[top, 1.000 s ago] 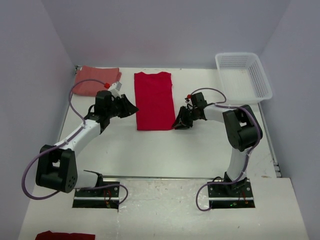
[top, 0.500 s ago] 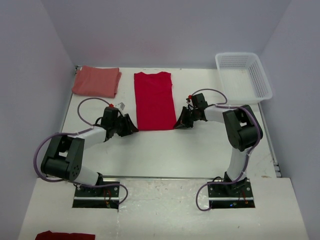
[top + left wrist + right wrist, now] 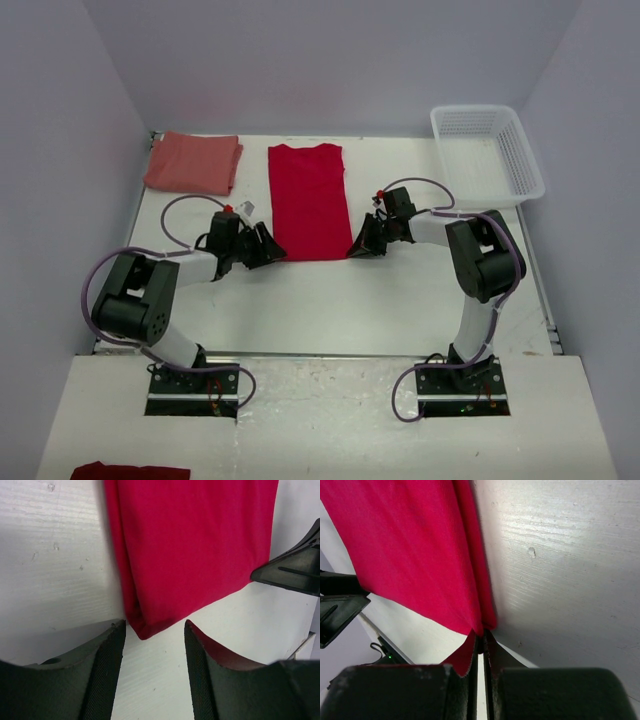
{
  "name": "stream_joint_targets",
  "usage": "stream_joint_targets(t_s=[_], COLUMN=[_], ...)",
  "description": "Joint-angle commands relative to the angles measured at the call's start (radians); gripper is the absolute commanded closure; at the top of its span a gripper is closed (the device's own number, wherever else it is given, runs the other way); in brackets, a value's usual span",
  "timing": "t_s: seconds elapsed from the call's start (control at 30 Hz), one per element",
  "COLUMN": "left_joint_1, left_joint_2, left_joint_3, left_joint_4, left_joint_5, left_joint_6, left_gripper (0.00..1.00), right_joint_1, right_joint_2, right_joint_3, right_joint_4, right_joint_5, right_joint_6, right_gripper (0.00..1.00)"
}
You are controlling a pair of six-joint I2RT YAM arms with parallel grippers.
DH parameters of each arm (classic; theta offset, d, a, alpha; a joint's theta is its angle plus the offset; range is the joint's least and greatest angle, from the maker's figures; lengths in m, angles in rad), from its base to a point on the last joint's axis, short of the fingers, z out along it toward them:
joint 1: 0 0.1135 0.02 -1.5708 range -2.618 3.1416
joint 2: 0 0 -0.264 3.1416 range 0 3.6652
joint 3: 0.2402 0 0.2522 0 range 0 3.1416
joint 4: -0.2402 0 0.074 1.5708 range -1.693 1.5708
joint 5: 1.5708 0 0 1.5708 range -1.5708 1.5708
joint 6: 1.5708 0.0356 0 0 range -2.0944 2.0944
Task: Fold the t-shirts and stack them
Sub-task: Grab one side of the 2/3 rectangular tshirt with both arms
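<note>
Right claw (image 3: pixel 481 642) clamped on bright red shirt (image 3: pixel 308 200), 5 o'clock corner. Left claw (image 3: pixel 154 630) apart, straddling 7 o'clock corner. Salmon shirt (image 3: pixel 193 163) folded, worktop (image 3: pixel 400 300) 10 o'clock.

Robotics laboratory test cell: a white counter (image 3: pixel 330 300) enclosed by plain lavender walls (image 3: pixel 330 60), with two robot arms (image 3: pixel 480 255) bolted on metal base plates (image 3: pixel 190 388).
</note>
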State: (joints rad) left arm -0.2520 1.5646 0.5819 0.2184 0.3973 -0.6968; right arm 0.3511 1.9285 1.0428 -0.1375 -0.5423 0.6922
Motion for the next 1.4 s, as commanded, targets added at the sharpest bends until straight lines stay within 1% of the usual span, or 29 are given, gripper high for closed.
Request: stream_joint_targets(t_s=[0.0, 0.23, 0.37, 0.43, 0.47, 0.5, 0.67, 0.87, 1.07, 1.17, 1.27, 1.37], left_joint_1=[-0.004, -0.004, -0.004, -0.004, -0.004, -0.004, -0.003, -0.004, -0.018, -0.062, -0.134, -0.232], left_joint_2=[0.052, 0.133, 0.152, 0.146, 0.141, 0.138, 0.103, 0.066, 0.020, -0.024, -0.095, -0.170], left_joint_3=[0.025, 0.047, 0.045, 0.038, 0.036, 0.036, 0.022, 0.006, -0.051, -0.085, -0.117, -0.154], left_joint_4=[0.002, 0.029, 0.035, 0.036, 0.035, 0.030, 0.003, -0.040, -0.056, -0.060, -0.063, -0.071], left_joint_5=[-0.012, -0.005, 0.008, 0.009, 0.009, 0.011, 0.018, 0.064, 0.077, 0.072, 0.035, -0.001], left_joint_6=[0.002, 0.000, 0.003, 0.009, 0.014, 0.017, 0.037, 0.066, 0.088, 0.073, 0.027, -0.021], left_gripper=[0.47, 0.48, 0.55, 0.68, 0.91, 1.00, 1.00, 1.00, 1.00, 1.00, 1.00, 1.00], right_joint_1=[-0.003, -0.004, -0.003, -0.004, -0.003, -0.003, -0.003, -0.001, 0.034, 0.068, 0.115, 0.178], right_joint_2=[0.001, 0.004, 0.003, 0.003, 0.003, 0.004, 0.015, 0.003, -0.092, -0.164, -0.239, -0.316], right_joint_3=[-0.023, -0.021, -0.023, -0.021, -0.020, -0.018, -0.010, -0.027, -0.087, -0.118, -0.159, -0.214], right_joint_4=[-0.017, -0.024, -0.027, -0.030, -0.030, -0.033, -0.033, -0.031, -0.043, -0.056, -0.068, -0.074], right_joint_5=[0.082, 0.085, 0.091, 0.094, 0.097, 0.097, 0.100, 0.116, 0.157, 0.180, 0.220, 0.269], right_joint_6=[-0.034, -0.037, -0.037, -0.039, -0.037, -0.039, -0.036, -0.039, -0.043, -0.042, -0.036, -0.020], right_gripper=[1.00, 1.00, 1.00, 1.00, 1.00, 1.00, 1.00, 1.00, 1.00, 1.00, 1.00, 1.00])
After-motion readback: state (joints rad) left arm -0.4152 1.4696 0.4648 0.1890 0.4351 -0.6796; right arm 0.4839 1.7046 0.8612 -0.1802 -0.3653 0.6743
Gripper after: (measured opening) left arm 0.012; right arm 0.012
